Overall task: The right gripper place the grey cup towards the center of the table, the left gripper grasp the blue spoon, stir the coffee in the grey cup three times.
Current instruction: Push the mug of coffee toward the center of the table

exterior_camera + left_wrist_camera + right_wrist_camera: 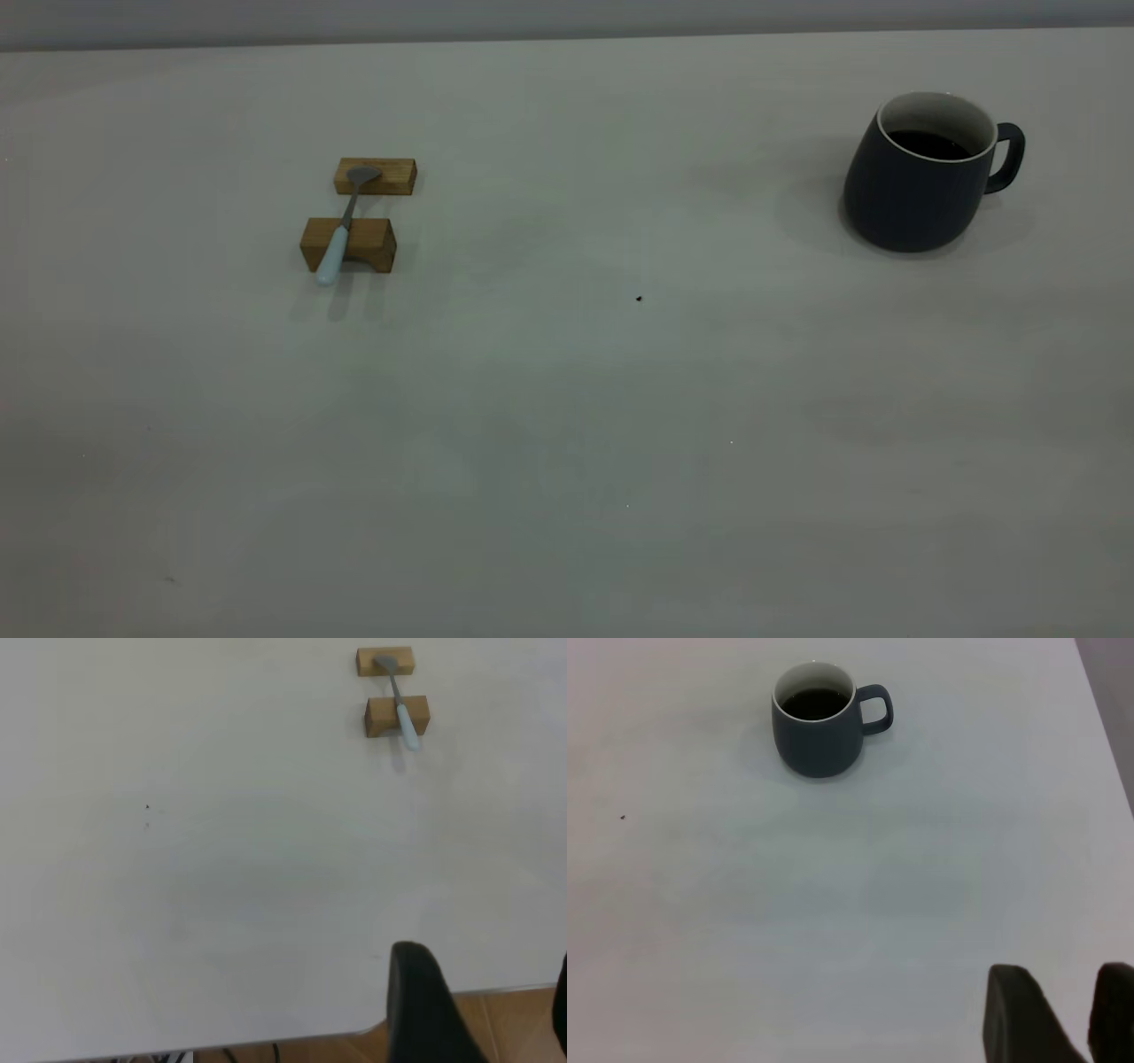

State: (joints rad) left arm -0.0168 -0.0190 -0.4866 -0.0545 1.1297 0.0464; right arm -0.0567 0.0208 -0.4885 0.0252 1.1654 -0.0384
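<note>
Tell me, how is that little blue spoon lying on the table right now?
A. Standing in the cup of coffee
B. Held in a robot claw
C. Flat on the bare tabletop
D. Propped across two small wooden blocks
D: the blue spoon lies across the two wooden blocks, its bowl on the farther block and its pale handle over the nearer one, far from the grey cup, with no gripper touching it.
</note>
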